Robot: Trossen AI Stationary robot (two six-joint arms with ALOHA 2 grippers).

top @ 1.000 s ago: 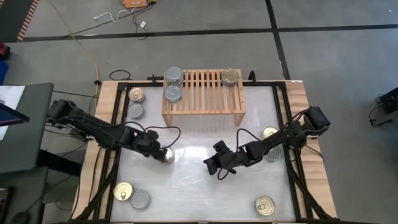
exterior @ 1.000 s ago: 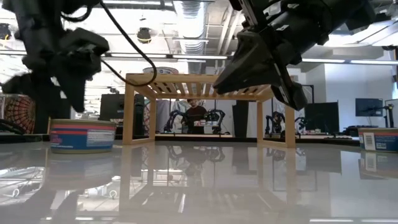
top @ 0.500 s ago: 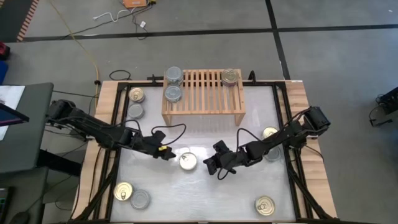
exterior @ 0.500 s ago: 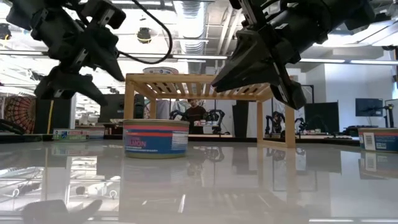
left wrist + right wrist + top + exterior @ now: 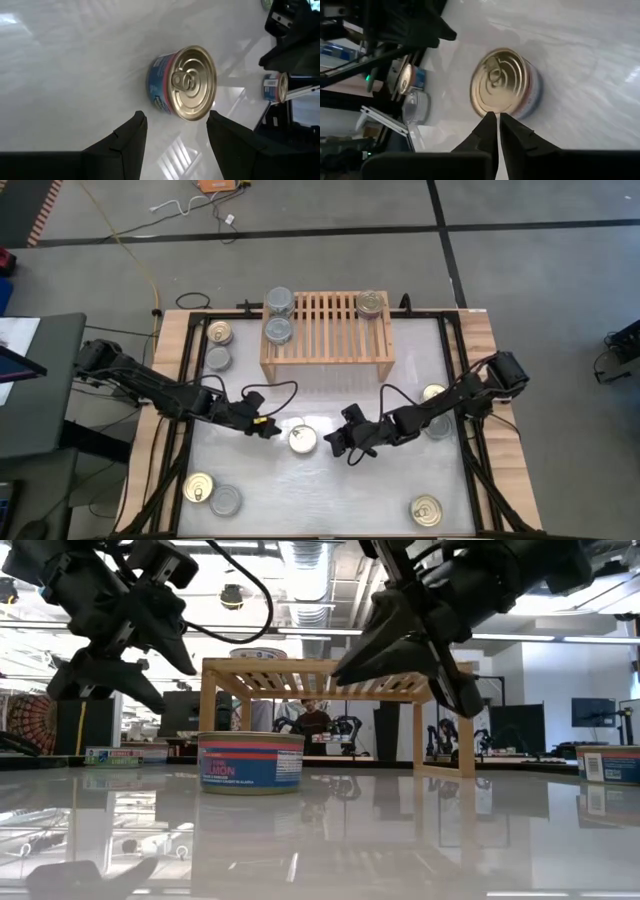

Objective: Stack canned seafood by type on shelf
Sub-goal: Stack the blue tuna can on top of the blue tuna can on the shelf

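on glossy white table (image 5: 300, 490), tin (image 5: 303, 440), shelf (image 5: 327, 330)

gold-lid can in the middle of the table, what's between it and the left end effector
Nothing: only bare white tabletop separates the gold-lid can from the open left end effector. The high view shows the gap, and the left wrist view confirms it.

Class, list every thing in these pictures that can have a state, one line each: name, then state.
Left gripper: open, empty, beside the centre tin.
Right gripper: shut, empty, on the tin's other side.
Centre tin: upright on the table, gold pull-tab lid sealed, free of both grippers.
Shelf: standing, three tins on its slatted top.
Silver-topped tins: two at the shelf's left end.
Gold-lidded tin: at the shelf's right end.
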